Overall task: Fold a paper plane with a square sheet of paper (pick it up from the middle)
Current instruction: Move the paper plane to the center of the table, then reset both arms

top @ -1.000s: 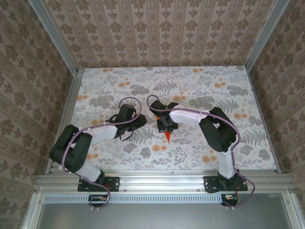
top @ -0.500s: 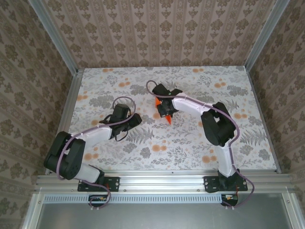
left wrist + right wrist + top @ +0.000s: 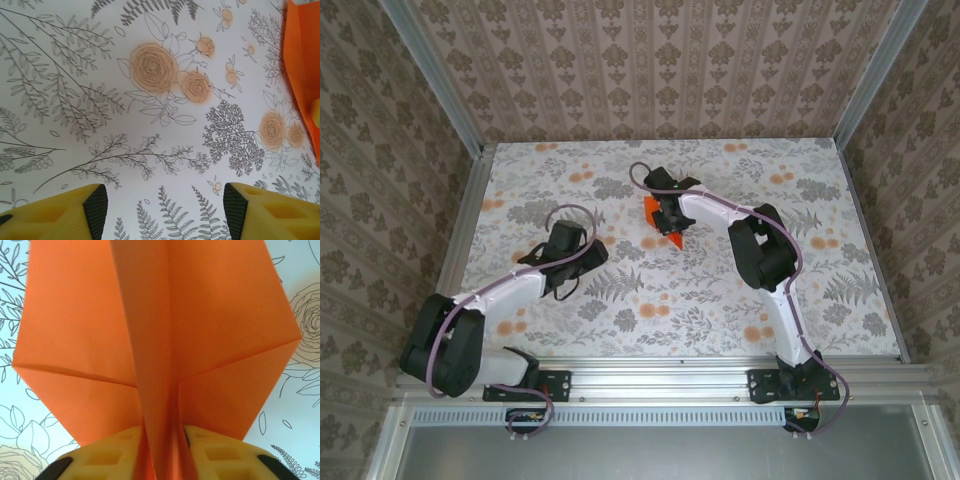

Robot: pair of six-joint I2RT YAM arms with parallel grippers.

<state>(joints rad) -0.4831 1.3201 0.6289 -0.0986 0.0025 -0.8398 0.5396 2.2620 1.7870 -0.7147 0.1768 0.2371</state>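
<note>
The paper plane (image 3: 653, 212) sits at the middle of the tabletop (image 3: 800, 290), a little toward the far side, under the end of the right arm (image 3: 760, 250). From above, its narrow orange tip points toward the near edge.

In the right wrist view the plane (image 3: 215, 315) spreads out in two flat wings on either side of a raised centre fold. That fold runs straight down between the right arm's fingers (image 3: 220, 455). The yellow fingers stand close against it, one on each side, with a thin dark slit beside the right-hand one. I cannot tell whether they are pressing the paper or merely flanking it.

The left arm (image 3: 510, 285) lies lower and to the left, apart from the plane. The left arm's fingers (image 3: 65, 212) are spread wide over the printed leaves and flowers, with nothing between them. The edge of the orange paper (image 3: 300, 60) shows at the right border of that view, well clear of both fingertips.
</note>
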